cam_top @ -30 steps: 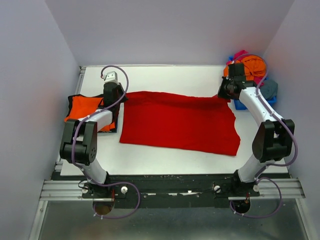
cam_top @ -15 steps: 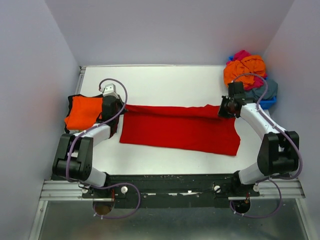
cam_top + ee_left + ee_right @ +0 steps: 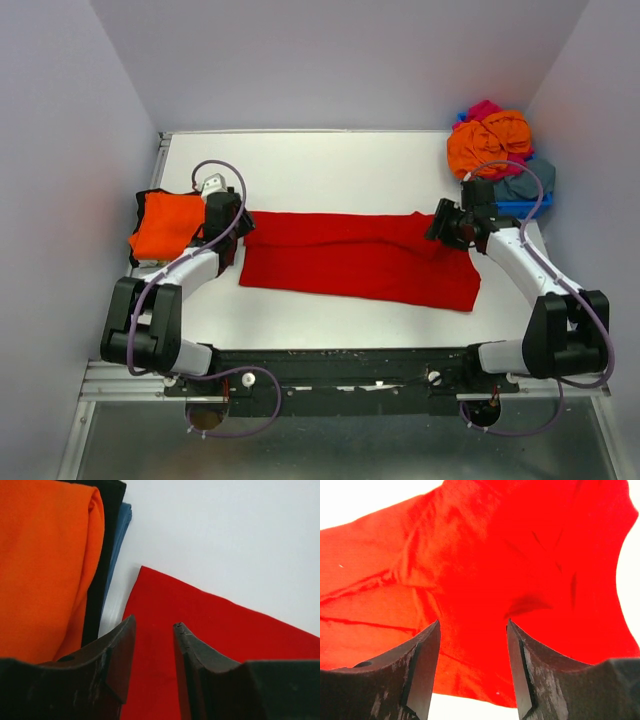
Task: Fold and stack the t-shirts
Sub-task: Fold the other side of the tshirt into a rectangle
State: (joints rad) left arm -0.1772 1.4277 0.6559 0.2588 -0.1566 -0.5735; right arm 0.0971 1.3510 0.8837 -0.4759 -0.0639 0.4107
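Observation:
The red t-shirt (image 3: 355,258) lies folded into a long band across the middle of the table. My left gripper (image 3: 240,225) hovers over its left end, jaws open with only red cloth (image 3: 210,645) below them. At the shirt's right end my right gripper (image 3: 437,226) stands open above the creased red cloth (image 3: 485,570). A folded stack with an orange t-shirt (image 3: 165,222) on top lies at the left; black (image 3: 102,565) and grey-blue (image 3: 119,540) layers show under the orange (image 3: 45,565) one.
At the back right a blue bin (image 3: 520,207) holds a heap of unfolded shirts, orange (image 3: 487,140), magenta (image 3: 482,108) and grey-blue (image 3: 528,182). White walls close in the table on three sides.
Both grippers carried the red shirt's far edge toward the near side, folding it into a narrower band, then opened and let go of the cloth.

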